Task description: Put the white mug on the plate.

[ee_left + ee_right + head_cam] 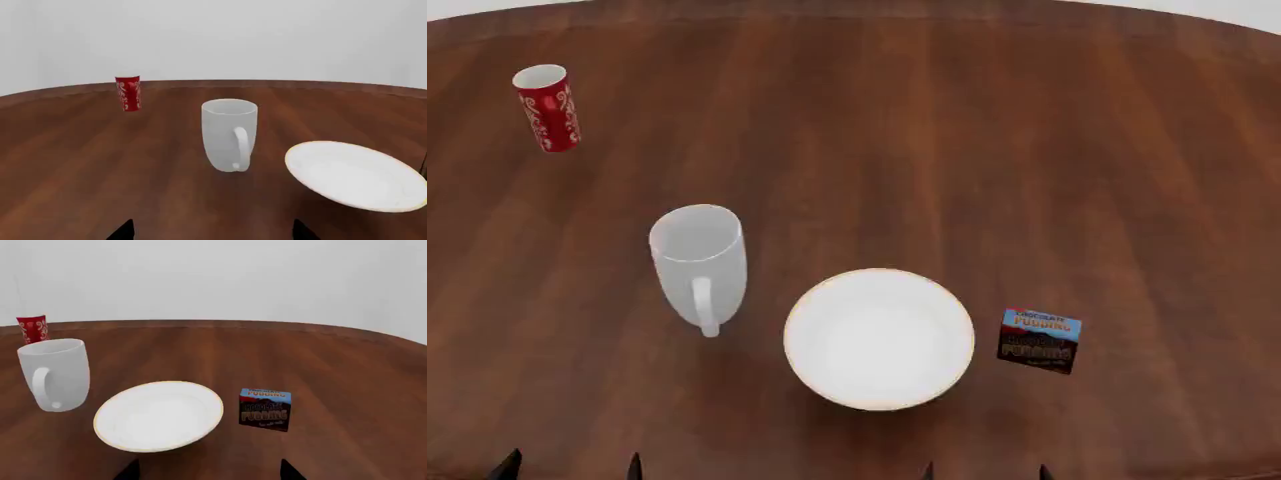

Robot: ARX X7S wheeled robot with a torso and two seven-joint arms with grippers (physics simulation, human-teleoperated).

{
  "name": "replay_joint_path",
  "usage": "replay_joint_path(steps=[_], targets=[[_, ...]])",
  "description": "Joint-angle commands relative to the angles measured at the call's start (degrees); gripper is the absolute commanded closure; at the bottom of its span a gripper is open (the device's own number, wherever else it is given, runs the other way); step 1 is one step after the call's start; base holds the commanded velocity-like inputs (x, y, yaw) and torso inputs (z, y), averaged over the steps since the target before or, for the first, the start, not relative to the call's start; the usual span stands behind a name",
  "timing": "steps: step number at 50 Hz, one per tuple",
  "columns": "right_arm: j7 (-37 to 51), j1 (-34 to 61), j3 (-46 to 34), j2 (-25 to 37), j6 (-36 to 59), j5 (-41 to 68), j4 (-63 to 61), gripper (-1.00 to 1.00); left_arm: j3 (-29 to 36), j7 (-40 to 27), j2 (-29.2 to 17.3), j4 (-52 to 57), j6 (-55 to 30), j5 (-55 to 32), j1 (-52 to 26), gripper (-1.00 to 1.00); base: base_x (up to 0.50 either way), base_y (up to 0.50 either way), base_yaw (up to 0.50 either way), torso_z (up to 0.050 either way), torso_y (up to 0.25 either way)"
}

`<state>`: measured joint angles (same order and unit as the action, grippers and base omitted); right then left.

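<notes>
Dark wooden bench (988, 150) carries the tall glossy white mug (699, 265) upright just beside the empty gold-rimmed round white plate (880, 339), ungrasped, so everything remains; both tools (212, 231) (210, 470) show spread tips.

only readable thing here is the little box (265, 409) on the table (347, 370); its front says "CHOCOLATE PUDDING" in big letters; there's smaller print underneath but it's too tiny to make out; nothing else has text

Head overhead; wrists low, sharing plate (878, 340).
</notes>
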<state>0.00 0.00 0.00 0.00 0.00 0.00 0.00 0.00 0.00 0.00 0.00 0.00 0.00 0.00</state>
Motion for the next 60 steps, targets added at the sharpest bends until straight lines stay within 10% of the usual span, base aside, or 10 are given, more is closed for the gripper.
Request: replay_joint_path(steps=[1,60], targets=[[0.7,0.0,-0.7,0.5,0.0,0.0,0.0,-1.00,0.6,-0.6,-0.6,0.0,0.0,0.0,0.0,-1.00,0.00,0.00,0.00,0.000,0.000],[6.3,-0.6,-7.5,6.3,2.1,5.7,-4.8,-1.00,8.7,-7.6,-7.1,2.3,3.6,-0.1,0.9,-1.00,0.00,0.00,0.00,0.036,0.026]])
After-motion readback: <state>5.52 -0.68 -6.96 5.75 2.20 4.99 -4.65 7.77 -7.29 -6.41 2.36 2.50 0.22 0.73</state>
